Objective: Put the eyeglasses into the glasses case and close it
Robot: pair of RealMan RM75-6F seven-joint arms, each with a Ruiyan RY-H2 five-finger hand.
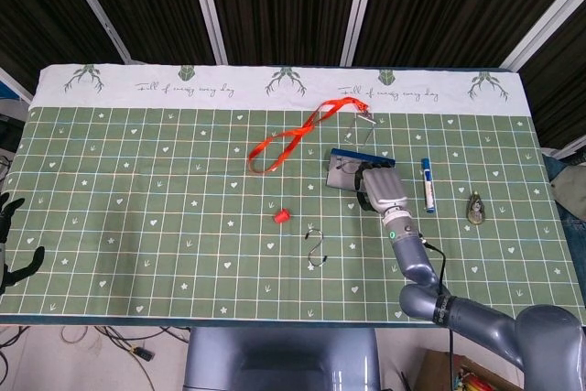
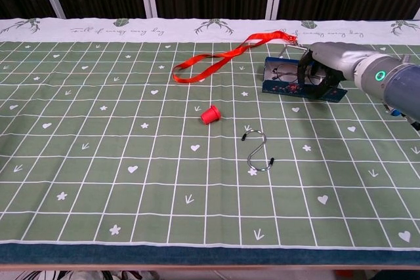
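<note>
While the fingers (image 2: 308,70) of the right hand (image 2: 326,63) curl down into the open glasses case (image 2: 289,78), whether they pinch anything there cannot be told from either view; the chest view shows them bent together over the right half of the case, and the head view shows the back of the hand (image 1: 383,188) covering that same part. The eyeglasses (image 2: 283,74) lie inside the case, their thin dark frame visible in the left half, just beside the fingertips. The case is blue with a flowered front wall and sits open on the green checked tablecloth (image 2: 131,129), in the far right part of the table. Just behind it lies the metal clip end of a red lanyard (image 2: 223,57), whose ribbon runs off to the left. To the right of the case, in the head view, a blue marker (image 1: 428,184) lies near the hand, and farther right a small dark object (image 1: 476,209) that is too small to identify. Nearer the front edge, a small red cap (image 2: 210,115) and a metal S-hook (image 2: 258,151) lie well apart from the case. The left hand (image 1: 11,244) shows at the far left edge in the head view, off the table, fingers apart and holding nothing.
</note>
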